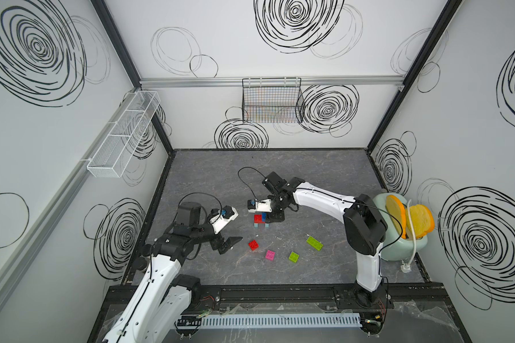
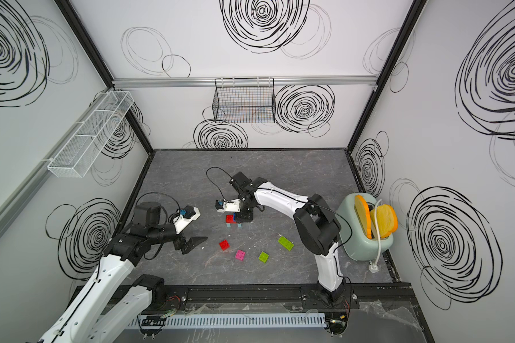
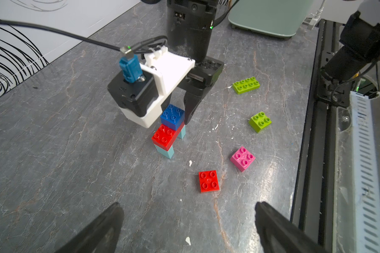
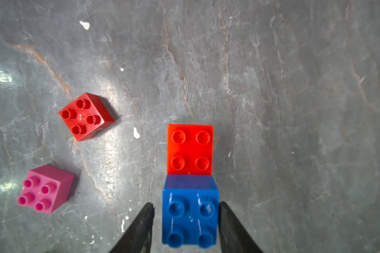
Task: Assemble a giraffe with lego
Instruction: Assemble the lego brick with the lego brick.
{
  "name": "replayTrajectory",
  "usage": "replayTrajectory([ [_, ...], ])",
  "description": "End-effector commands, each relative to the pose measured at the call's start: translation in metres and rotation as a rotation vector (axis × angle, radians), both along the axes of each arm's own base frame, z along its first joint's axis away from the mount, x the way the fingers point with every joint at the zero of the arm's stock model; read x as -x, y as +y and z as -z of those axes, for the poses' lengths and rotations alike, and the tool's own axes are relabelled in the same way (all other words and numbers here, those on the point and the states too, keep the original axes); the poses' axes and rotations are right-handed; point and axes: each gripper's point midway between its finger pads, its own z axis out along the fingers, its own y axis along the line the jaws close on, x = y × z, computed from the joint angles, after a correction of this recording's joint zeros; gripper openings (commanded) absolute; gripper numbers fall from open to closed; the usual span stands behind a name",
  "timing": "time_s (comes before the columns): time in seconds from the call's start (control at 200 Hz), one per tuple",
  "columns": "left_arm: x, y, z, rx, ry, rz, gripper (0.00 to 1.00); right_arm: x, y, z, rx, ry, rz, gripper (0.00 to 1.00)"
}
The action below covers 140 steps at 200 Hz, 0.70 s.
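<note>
On the grey marbled tabletop [image 1: 324,178], the left gripper [image 1: 232,244] hangs left of centre in a top view with its fingers spread wide. The right gripper [image 4: 185,204] straddles the blue square brick [image 4: 190,214] topping the half-built giraffe [image 1: 258,219] at mid-frame, its fingers slightly clear of the brick's sides. Below it lie loose lego pieces: a long lime plastic brick [image 1: 314,243], a small lime brick [image 1: 293,256], a pink brick [image 1: 270,255] and a red brick [image 1: 253,245].
</note>
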Motion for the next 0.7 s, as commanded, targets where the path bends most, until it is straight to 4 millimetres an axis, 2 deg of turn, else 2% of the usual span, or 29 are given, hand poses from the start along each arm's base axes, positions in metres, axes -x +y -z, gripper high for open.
replayTrajectory([
  [0.0, -0.002, 0.0, 0.0, 0.009, -0.015, 0.009, 0.98, 0.002, 0.006, -0.034, -0.06, 0.002, 0.034, 0.58],
  [0.07, -0.002, 0.0, 0.0, 0.01, -0.013, 0.004, 0.98, 0.004, 0.009, -0.053, -0.112, -0.01, 0.036, 0.66],
  [0.175, -0.002, 0.0, 0.0, 0.011, -0.011, 0.008, 0.98, 0.006, 0.006, -0.071, -0.168, -0.013, 0.048, 0.68],
  [0.38, -0.003, 0.001, 0.001, 0.01, -0.009, 0.003, 0.98, 0.026, -0.005, -0.083, -0.183, -0.02, 0.065, 0.71],
  [0.565, -0.003, 0.001, 0.001, 0.009, -0.013, 0.003, 0.98, 0.043, -0.009, -0.098, -0.195, 0.009, 0.188, 0.73],
  [0.695, -0.004, 0.001, 0.001, 0.016, -0.007, -0.001, 0.98, 0.067, -0.014, -0.097, -0.191, 0.035, 0.202, 0.74],
])
